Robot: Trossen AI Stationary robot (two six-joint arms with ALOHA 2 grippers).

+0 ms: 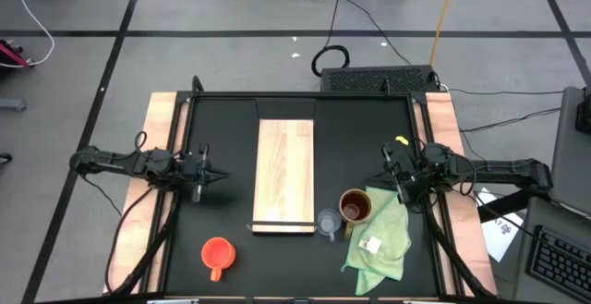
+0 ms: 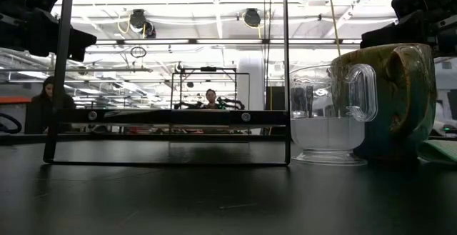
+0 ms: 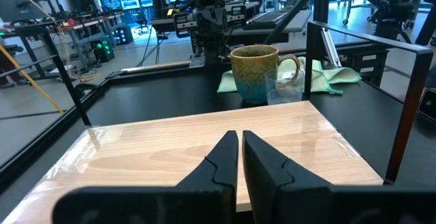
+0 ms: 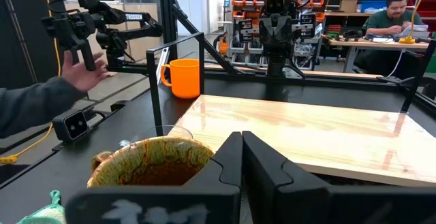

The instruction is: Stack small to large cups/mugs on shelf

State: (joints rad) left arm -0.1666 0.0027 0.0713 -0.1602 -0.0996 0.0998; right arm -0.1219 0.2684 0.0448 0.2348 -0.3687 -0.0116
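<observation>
The light-wood shelf board [image 1: 284, 170] lies flat, raised above the black tabletop, its dark strip [image 1: 282, 225] toward the near edge. The brown mug [image 1: 355, 204] stands upright by the board's near right corner. The small clear glass cup [image 1: 329, 221] stands next to it, handle to the right in the low view. The orange-red mug [image 1: 218, 255] stands alone near the near left corner. My left gripper [image 1: 220, 175] hovers shut left of the board [image 3: 204, 156]. My right gripper [image 1: 388, 167] hovers shut, right of the board and beyond the brown mug [image 4: 153, 163].
A light green cloth [image 1: 380, 235] lies crumpled by the brown mug, toward the near right corner. A black metal frame [image 2: 171, 85] rims the table. In the right wrist view a person's hand [image 4: 82, 74] and sleeve reach in near the table's near edge. People sit in the room behind.
</observation>
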